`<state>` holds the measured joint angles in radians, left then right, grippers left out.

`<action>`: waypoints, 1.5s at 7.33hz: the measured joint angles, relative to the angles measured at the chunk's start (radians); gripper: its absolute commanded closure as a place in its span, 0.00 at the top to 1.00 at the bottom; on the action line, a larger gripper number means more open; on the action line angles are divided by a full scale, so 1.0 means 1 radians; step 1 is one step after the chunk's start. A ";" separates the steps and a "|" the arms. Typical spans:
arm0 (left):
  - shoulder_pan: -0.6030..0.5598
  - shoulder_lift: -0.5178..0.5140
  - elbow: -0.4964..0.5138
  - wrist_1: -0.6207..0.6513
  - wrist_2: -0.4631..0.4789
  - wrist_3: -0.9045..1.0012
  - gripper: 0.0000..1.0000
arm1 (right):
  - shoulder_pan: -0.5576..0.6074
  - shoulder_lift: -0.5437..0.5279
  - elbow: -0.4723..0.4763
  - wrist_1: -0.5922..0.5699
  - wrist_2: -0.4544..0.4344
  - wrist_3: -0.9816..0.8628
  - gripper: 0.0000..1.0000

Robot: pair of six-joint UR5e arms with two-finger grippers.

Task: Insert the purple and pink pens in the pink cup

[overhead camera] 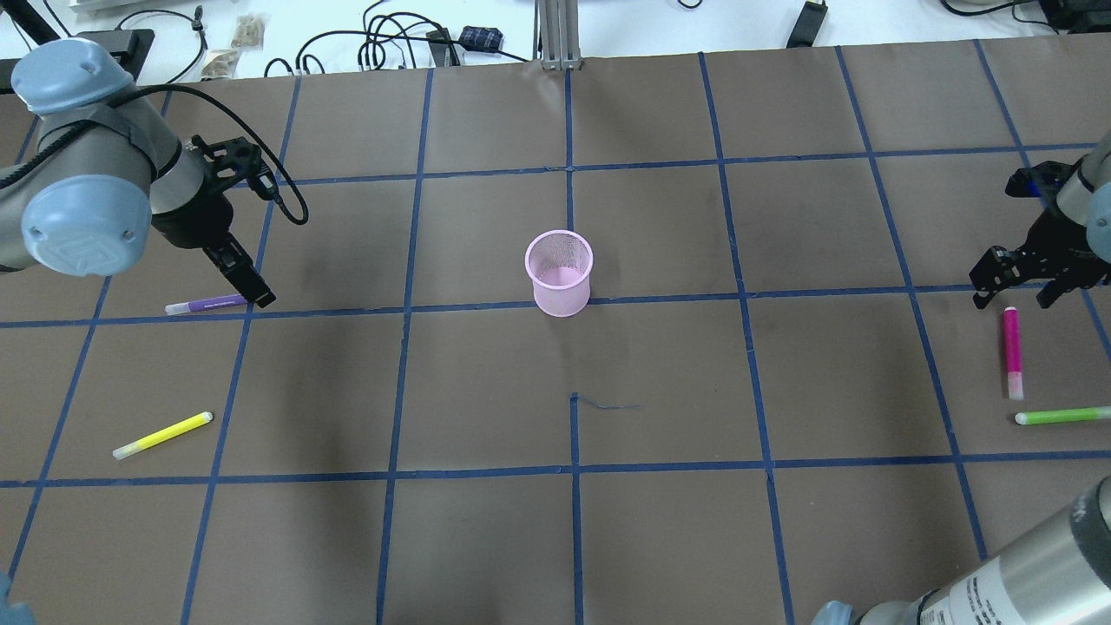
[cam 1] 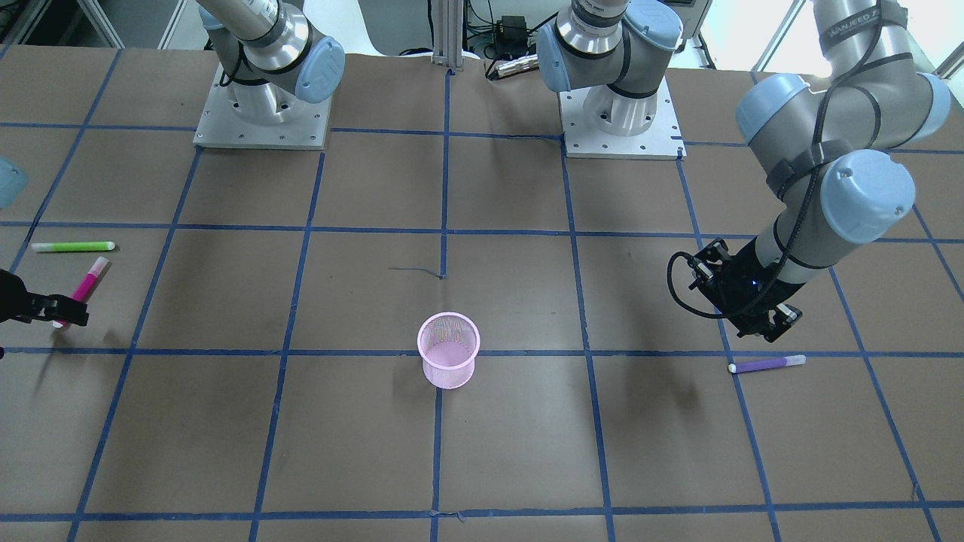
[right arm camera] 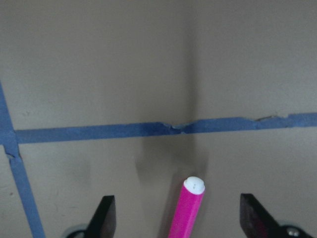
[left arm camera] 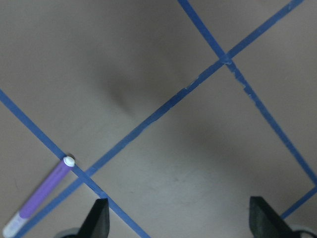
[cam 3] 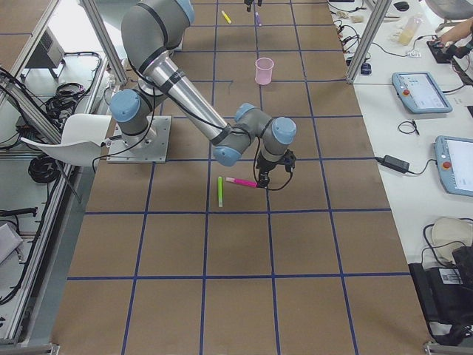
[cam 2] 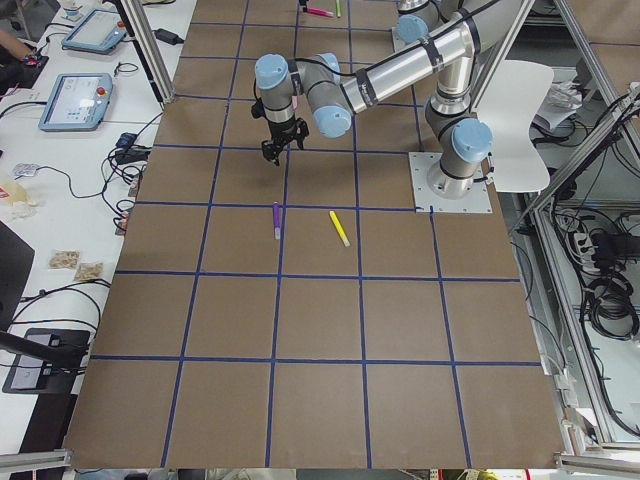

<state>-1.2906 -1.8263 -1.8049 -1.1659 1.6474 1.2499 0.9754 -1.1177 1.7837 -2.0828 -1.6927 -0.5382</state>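
Wide open and empty, right pincer (right arm camera: 181,218) brackets the slim pink pen (overhead camera: 1011,347) tip, ready to grasp; left pincer (left arm camera: 181,213), likewise, hangs beside slim purple pen (left arm camera: 42,201).

**Right gripper (cam 3: 264,180) hangs over pink pen (cam 3: 240,181)**

The near arm bends low across the brown, blue-taped desk (cam 3: 236,251), its gripper above one end of the pen. A green pen (cam 3: 219,191) lies just beside it. Farther along, well apart, the pink cup (cam 3: 264,71) stands upright. Beyond it lie a purple pen (cam 3: 257,18) and a yellow pen (cam 3: 225,16).

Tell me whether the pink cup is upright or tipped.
Upright: the pink cup stands on its base with its open mouth facing up.
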 measured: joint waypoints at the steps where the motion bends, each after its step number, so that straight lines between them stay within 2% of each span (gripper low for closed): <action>1: -0.001 -0.055 0.003 0.049 0.077 0.094 1.00 | -0.003 0.008 0.001 0.001 -0.017 -0.001 0.87; 2: -0.003 -0.112 0.010 0.096 0.156 0.194 1.00 | -0.005 0.019 0.001 0.000 -0.025 -0.004 0.78; 4: -0.048 -0.219 0.035 0.174 0.356 0.341 1.00 | -0.006 0.031 0.002 0.001 -0.039 -0.015 0.25; 5: -0.096 -0.250 0.048 0.197 0.427 0.374 1.00 | -0.006 0.034 0.002 0.002 -0.056 -0.021 0.00; 7: -0.151 -0.292 0.055 0.232 0.511 0.419 1.00 | -0.007 0.037 0.002 0.004 -0.073 -0.024 0.00; 9: -0.161 -0.332 0.045 0.343 0.556 0.492 1.00 | -0.007 0.032 -0.012 0.003 -0.073 -0.021 0.00; 11: -0.161 -0.356 0.027 0.448 0.578 0.513 1.00 | 0.014 0.023 -0.075 0.006 -0.057 -0.008 0.00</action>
<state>-1.4517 -2.1824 -1.7778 -0.7180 2.2256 1.7627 0.9892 -1.0946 1.7087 -2.0766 -1.7500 -0.5463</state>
